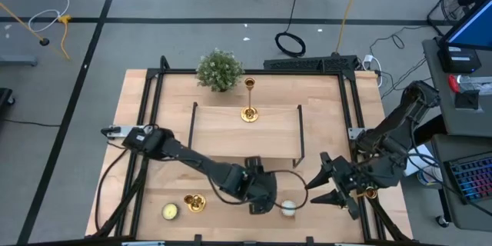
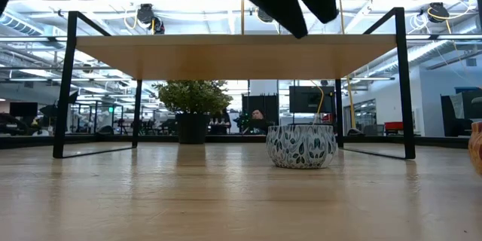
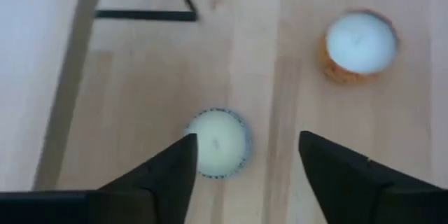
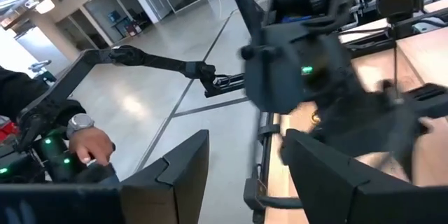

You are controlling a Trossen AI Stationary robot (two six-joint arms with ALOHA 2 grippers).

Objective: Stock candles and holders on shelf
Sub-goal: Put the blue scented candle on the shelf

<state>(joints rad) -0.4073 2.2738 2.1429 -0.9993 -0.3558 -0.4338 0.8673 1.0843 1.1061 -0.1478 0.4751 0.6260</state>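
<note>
White wax shows right under our left gripper point(image 3: 241, 157): a small round candle point(image 3: 217, 143) in a patterned cup sits on the wooden surface point(image 1: 146, 192). It lies well below our jaws and off to one side, toward one finger point(image 3: 164, 175). The jaws are spread apart and hold nothing.

To do this step well, we think we should slide over until the candle is in the middle of the jaws, go straight down, then squeeze gently on its round sides so it stays flat.

The candle stands upright, its top facing up at us. It is short and round, so its long axis runs straight up and down, and any side works for a grip.

A second candle point(image 3: 360, 42) sits farther off, past the jaws.

Our right gripper point(image 1: 327, 184) waits nearby with jaws apart and empty. The shelf point(image 1: 246, 134) lies beyond the jaws.
</note>
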